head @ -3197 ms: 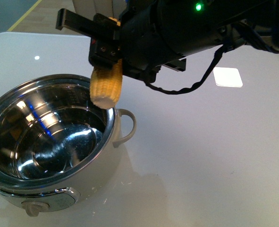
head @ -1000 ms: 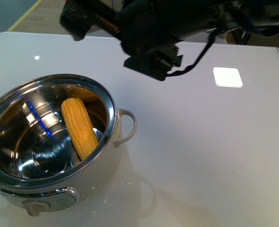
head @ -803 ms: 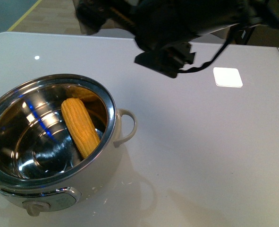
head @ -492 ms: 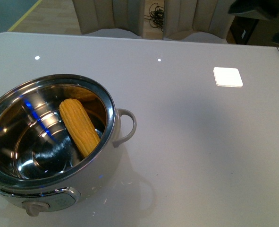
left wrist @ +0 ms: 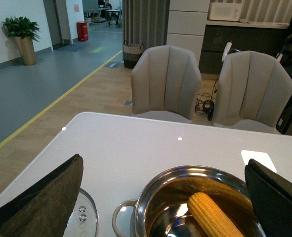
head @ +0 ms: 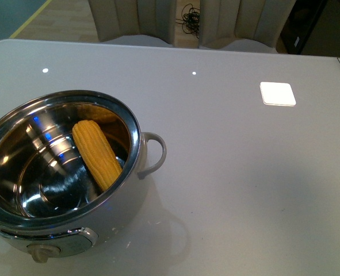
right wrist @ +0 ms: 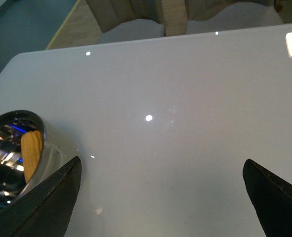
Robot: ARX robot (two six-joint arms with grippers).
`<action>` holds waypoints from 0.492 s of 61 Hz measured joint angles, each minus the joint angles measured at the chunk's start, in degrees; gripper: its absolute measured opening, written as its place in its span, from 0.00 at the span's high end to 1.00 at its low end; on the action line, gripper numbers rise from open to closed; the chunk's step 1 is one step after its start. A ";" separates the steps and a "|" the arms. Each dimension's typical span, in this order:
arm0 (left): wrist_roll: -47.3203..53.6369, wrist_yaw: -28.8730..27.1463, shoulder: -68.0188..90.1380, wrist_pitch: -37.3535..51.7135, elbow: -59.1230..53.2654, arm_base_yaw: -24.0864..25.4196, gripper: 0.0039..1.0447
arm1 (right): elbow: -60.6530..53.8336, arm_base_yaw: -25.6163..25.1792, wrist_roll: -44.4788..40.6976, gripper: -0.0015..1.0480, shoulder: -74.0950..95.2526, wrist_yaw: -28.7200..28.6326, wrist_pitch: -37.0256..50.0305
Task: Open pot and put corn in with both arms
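Note:
The pot (head: pixel 136 135) stands open at the near left of the white table, steel inside, with its looped handle to the right and its beige knob at the front. The yellow corn (head: pixel 96 153) lies inside it, leaning on the inner wall. No arm shows in the front view. My left gripper (left wrist: pixel 168 200) is open and empty, raised above the pot (left wrist: pixel 158 185) with the corn (left wrist: pixel 212 217) below it. My right gripper (right wrist: pixel 168 197) is open and empty over bare table, with the pot (right wrist: pixel 49 148) and corn (right wrist: pixel 31 153) off to one side.
A glass lid (left wrist: pixel 86 217) lies flat on the table beside the pot in the left wrist view. A white square patch (head: pixel 278 93) sits at the far right of the table. Two beige chairs (left wrist: pixel 166 81) stand behind the table's far edge.
The corn went from the right gripper above the pot's rim to lying inside the pot. The black arm then drew up and away to the right, out of the front view.

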 joint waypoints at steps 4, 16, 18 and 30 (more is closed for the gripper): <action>0.02 0.00 0.00 0.00 0.00 0.00 0.07 | -1.51 -0.39 -0.44 0.09 -4.74 0.55 -2.89; 0.02 0.00 0.00 0.00 0.00 0.00 0.07 | -2.73 -2.89 -1.33 0.09 -12.52 1.36 -6.14; 0.02 0.00 0.00 0.00 0.00 0.00 0.07 | -2.73 -2.89 -1.36 0.09 -12.52 1.36 -6.14; 0.02 0.00 0.00 0.00 0.00 0.00 0.07 | -2.73 -2.89 -1.53 0.09 -12.57 1.38 -6.14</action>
